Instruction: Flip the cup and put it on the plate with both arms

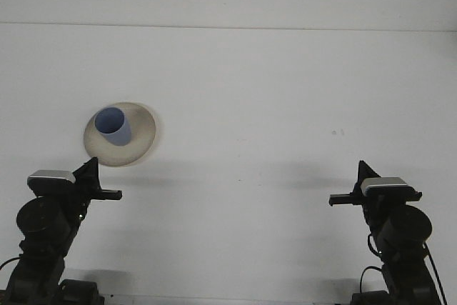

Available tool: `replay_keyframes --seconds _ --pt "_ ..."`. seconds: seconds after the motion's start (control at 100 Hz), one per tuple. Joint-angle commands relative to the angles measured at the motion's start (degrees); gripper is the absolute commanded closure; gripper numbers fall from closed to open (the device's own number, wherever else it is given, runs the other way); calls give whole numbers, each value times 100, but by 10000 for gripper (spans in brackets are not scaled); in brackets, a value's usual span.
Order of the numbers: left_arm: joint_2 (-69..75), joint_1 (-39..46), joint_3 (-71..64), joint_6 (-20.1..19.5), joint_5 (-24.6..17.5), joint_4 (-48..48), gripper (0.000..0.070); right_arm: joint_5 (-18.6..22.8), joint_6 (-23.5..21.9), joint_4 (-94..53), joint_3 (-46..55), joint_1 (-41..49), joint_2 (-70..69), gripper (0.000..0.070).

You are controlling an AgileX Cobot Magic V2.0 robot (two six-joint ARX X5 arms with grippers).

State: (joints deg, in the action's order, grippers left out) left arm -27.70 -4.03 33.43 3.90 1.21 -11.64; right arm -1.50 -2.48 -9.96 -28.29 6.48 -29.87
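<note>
White table (271,105) fills the view; its far edge runs well beyond the plate (143,137). Plate is cream, round, sits left of centre. Wide bare surface right of plate and beyond it. Left gripper (107,193) just near-side of plate's rim, not touching; right gripper (341,199) well apart, far right. Finger state of both: closed. Blue cup (113,126) stands upright on plate, mouth up, toward its left side.

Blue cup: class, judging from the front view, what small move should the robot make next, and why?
Probably none beyond parking both arms. The blue cup already stands upright, mouth up, on the plate, so the task looks finished. The left gripper and right gripper sit low at the near edge, apart from cup and plate, holding nothing.
</note>
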Motion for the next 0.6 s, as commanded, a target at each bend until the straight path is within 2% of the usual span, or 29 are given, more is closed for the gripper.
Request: replay_keyframes --seconds 0.0,0.27,0.59 --pt "55 -11 -66 -66 28 358 688 -2 -72 76 -24 20 -15 700" --pt "953 -11 -1285 -227 26 1648 688 -2 -72 76 -24 20 -15 700" --pt "2411 -11 -2680 -310 26 1816 688 -2 -72 76 -24 20 -17 700"
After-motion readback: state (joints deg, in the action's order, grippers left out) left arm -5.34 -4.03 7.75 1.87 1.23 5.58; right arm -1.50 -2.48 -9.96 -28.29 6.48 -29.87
